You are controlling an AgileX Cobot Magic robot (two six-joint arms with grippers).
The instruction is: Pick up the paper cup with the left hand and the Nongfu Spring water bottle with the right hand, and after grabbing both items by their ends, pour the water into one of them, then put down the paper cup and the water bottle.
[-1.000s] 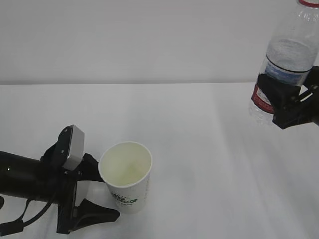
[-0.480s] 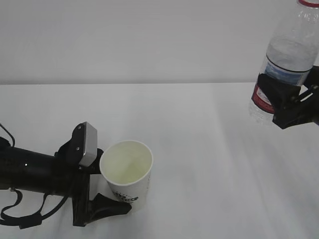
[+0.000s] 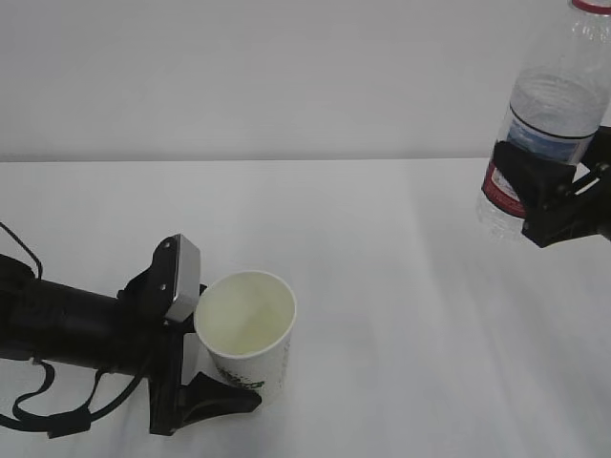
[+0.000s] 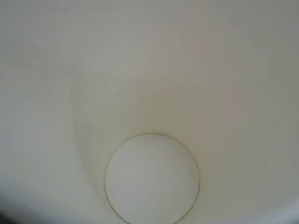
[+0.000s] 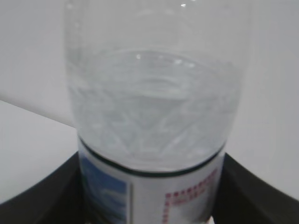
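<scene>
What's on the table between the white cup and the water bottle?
Nothing. In the exterior view, only bare white table lies between the paper cup and the bottle, which the right gripper holds aloft.

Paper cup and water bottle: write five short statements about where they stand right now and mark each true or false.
1. The paper cup stands upright on the table. True.
2. The Nongfu Spring water bottle rests on the table. False: the right hand holds it in the air, clamped around its label.
3. The paper cup is full of water. False: its inside looks empty and dry.
4. The left hand has its fingers spread on either side of the cup, not yet closed on it. True.
5. The bottle is tipped over the cup, pouring. False: it is far to the right of the cup, only slightly tilted, its water still inside.
</scene>
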